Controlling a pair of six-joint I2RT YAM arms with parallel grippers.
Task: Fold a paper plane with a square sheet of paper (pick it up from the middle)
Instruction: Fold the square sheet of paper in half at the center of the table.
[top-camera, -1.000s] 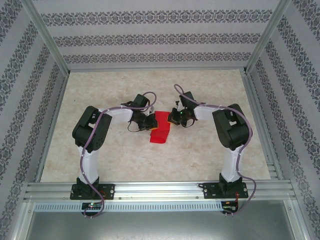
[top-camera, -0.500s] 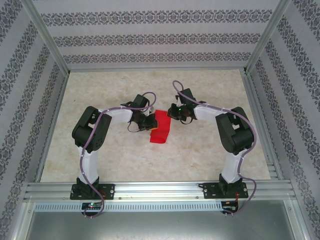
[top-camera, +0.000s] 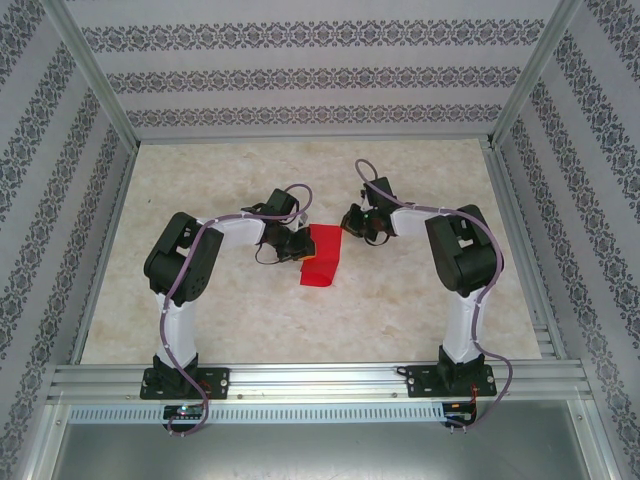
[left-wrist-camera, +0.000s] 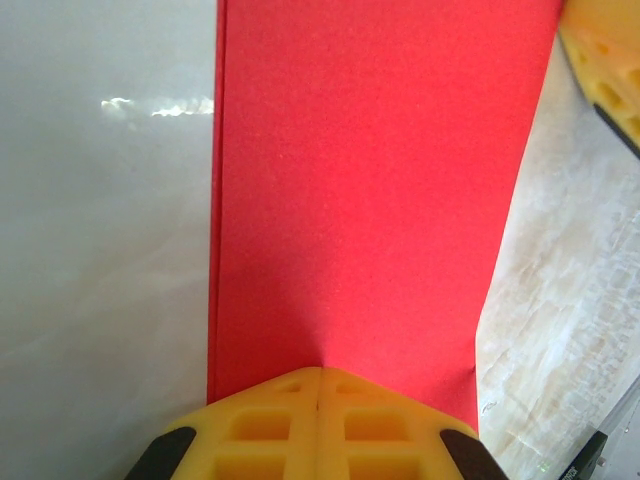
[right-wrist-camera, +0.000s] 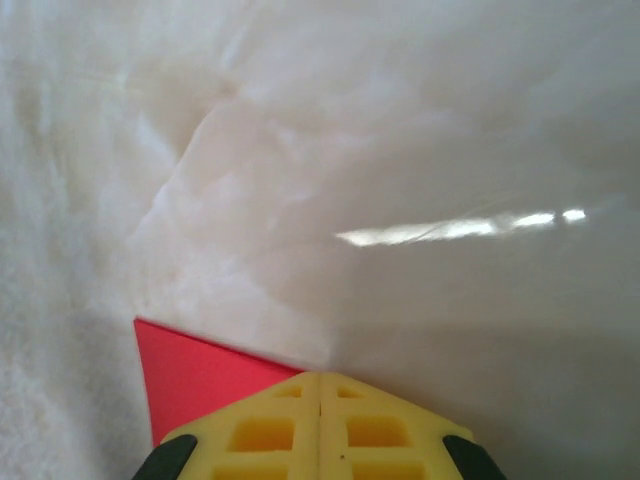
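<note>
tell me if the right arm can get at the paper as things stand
Likely yes: the right gripper is shut, with its tips right beside a corner of the paper, and nothing lies between them.

The sheet (top-camera: 322, 256) lies on the bench (top-camera: 250, 320), midway between the two arms. The left hand (top-camera: 299, 250) is at its left edge, over it. The right hand (top-camera: 347, 220) is at its far right corner.

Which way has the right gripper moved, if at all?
Yes: the right gripper moved toward the far wall, from the red paper sheet's right edge to its far corner.
</note>
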